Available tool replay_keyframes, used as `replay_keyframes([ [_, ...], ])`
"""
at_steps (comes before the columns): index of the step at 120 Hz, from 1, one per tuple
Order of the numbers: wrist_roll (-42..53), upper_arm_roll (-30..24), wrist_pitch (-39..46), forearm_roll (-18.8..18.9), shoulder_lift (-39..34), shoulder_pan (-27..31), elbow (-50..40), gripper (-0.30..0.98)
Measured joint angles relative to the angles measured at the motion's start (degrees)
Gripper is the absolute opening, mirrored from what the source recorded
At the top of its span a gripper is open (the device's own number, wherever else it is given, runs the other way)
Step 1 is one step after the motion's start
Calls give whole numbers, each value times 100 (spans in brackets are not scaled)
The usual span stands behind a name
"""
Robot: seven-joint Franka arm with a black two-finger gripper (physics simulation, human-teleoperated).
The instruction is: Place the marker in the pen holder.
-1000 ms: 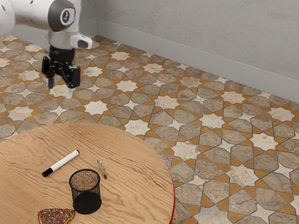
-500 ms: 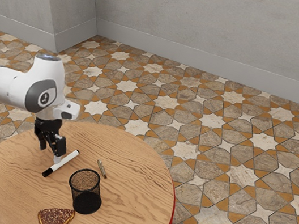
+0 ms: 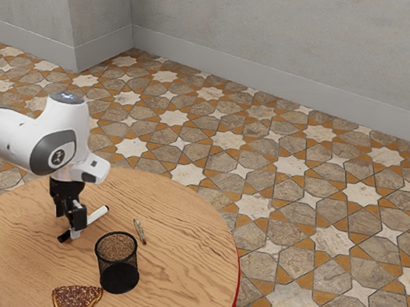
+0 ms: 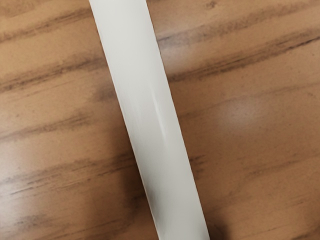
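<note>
In the exterior view, the arm (image 3: 11, 133) comes in from the exterior view's left, bends at a rounded wrist joint, and drops its hand steeply so that the black tool (image 3: 70, 232) points down at the table (image 3: 179, 283). The tool is low over the marker (image 3: 98, 215); whether it is released or clenched on it, I cannot tell. The marker lies at the tool, outside the pen holder (image 3: 119, 264), its white barrel reaching away toward the exterior view's right and its black cap just beside the tool.

The table is round, its top pale brown wood with wavy grain, its side red. Past it spread floor tiles (image 3: 312, 219) in brown stone, orange and cream, with star shapes, up to a plain grey wall (image 3: 287, 37) and a smooth baseboard (image 3: 294, 91).

Near the tool, toward the exterior view's right, the pen holder stands upright, a black mesh cup with a round rim. A small, slim tan object (image 3: 140, 231) lies beyond it; a speckled brown wedge with a tan edge (image 3: 76, 300) lies nearer the camera.

In the wrist view, the marker's glossy white barrel runs slantwise under the hand, over streaked wood.
</note>
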Motion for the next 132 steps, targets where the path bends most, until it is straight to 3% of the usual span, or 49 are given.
replay_keyframes([
  [18, -122, 8, 45, -89, 82, -23, 0, 53],
  [51, -390, 9, 67, -163, 102, -43, 0, 13],
  [66, -486, 10, 74, -157, 106, -44, 0, 1],
  [110, -851, 30, 67, 16, -252, -26, 117, -10],
  [132, -1050, -8, -573, 466, -832, -20, 857, -10],
])
